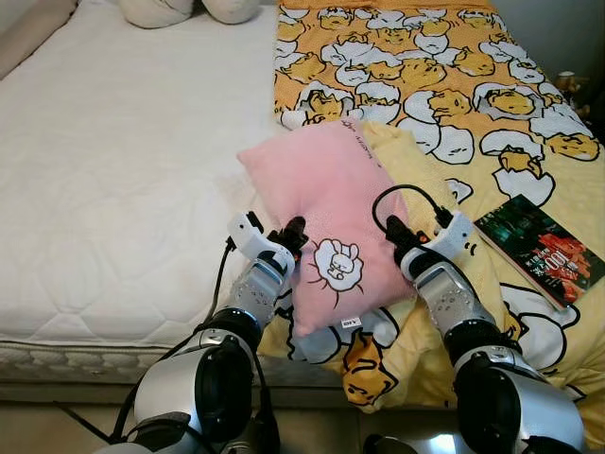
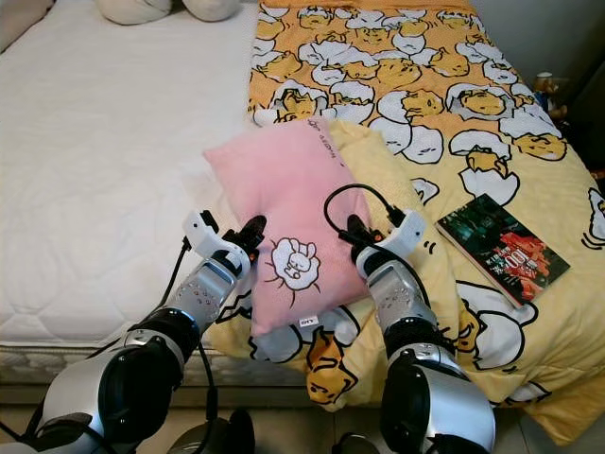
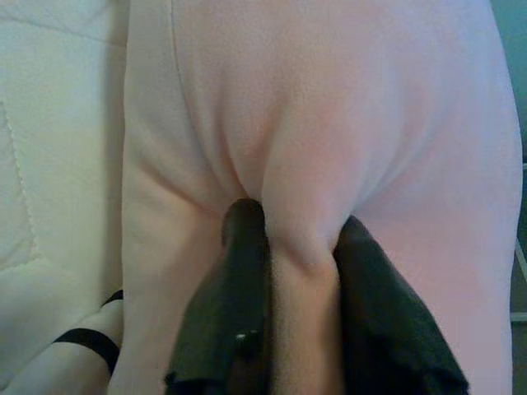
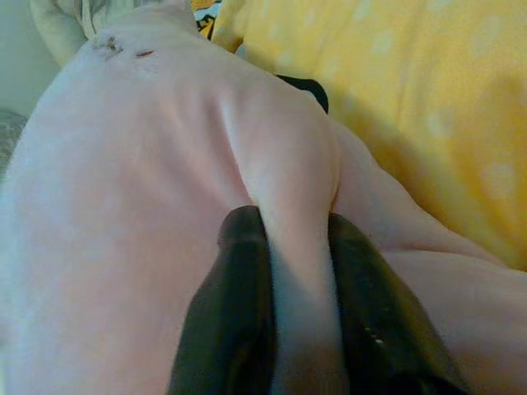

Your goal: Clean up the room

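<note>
A pink pillow [image 1: 326, 213] with a small white cartoon patch lies across the near edge of the bed, half on the white mattress [image 1: 113, 170] and half on the yellow duvet [image 1: 444, 85]. My left gripper [image 1: 291, 235] is shut on the pillow's left side; a fold of pink fabric [image 3: 300, 247] is pinched between its black fingers. On the pillow's right side my right gripper [image 1: 397, 236] is shut on another fold [image 4: 292, 206] in the same way.
A dark book [image 1: 541, 248] lies on the yellow duvet to the right of the pillow. Two pale cushions [image 1: 189, 9] sit at the head of the bed. A small figure [image 1: 570, 85] stands past the bed's right edge.
</note>
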Robot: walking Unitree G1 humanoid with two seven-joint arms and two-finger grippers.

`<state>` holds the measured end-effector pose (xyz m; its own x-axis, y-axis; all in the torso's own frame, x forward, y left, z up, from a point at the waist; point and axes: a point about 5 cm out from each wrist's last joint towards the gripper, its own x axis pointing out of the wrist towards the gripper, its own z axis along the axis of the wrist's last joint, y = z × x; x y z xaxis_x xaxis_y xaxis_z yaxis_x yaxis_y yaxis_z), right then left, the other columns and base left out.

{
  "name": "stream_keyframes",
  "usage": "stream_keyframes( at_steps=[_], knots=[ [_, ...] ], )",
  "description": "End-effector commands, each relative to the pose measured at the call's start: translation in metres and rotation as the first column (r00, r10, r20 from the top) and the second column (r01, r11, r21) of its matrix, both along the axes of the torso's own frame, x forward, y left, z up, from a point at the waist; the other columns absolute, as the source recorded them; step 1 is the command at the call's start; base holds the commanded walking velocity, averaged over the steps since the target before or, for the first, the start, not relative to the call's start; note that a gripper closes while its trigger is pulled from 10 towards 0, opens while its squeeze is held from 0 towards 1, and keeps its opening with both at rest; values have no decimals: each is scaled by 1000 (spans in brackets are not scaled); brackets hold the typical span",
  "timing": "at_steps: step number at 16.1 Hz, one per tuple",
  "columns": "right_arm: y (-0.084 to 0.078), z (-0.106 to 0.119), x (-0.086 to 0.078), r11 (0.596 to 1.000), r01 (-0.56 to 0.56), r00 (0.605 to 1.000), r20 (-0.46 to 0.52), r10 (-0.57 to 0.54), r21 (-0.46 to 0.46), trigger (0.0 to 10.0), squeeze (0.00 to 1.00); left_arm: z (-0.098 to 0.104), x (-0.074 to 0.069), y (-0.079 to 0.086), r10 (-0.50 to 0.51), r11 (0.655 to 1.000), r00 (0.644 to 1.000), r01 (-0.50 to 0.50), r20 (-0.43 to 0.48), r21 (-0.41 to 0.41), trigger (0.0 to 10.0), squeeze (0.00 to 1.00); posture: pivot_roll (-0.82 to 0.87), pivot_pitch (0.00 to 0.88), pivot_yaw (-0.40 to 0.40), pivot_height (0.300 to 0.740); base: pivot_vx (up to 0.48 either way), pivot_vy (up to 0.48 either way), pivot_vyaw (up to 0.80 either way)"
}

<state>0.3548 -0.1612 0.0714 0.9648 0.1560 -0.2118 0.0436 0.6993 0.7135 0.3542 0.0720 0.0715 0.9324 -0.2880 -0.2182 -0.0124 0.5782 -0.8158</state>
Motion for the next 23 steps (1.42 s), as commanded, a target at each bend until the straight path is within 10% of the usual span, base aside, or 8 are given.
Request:
stream_keyframes(
  at_steps=[1,7,12,18,23],
  knots=[
    [5,-2,0,999,-5,1000,-19,6,50,0,0,-5,-9,-26,-63,997,997,61,-43,-36,0,0,-181,43,34,740,0,0,0],
    [10,1,0,994,-8,1000,1,8,105,0,0,5,-2,-24,-68,997,998,68,14,-38,0,0,-146,0,11,740,0,0,0],
    [6,8,1,1000,-30,998,53,29,6,0,0,-5,-3,8,-105,976,993,93,52,196,0,0,-137,0,35,740,0,0,0],
    [-11,73,7,983,69,933,360,-3,-171,0,0,74,30,57,-233,795,868,-89,438,600,0,0,-105,0,54,740,0,0,0],
    [-20,87,0,975,159,911,403,-85,-153,0,0,119,40,78,-227,759,801,-211,554,616,0,0,-89,0,46,740,0,0,0]
  ],
)
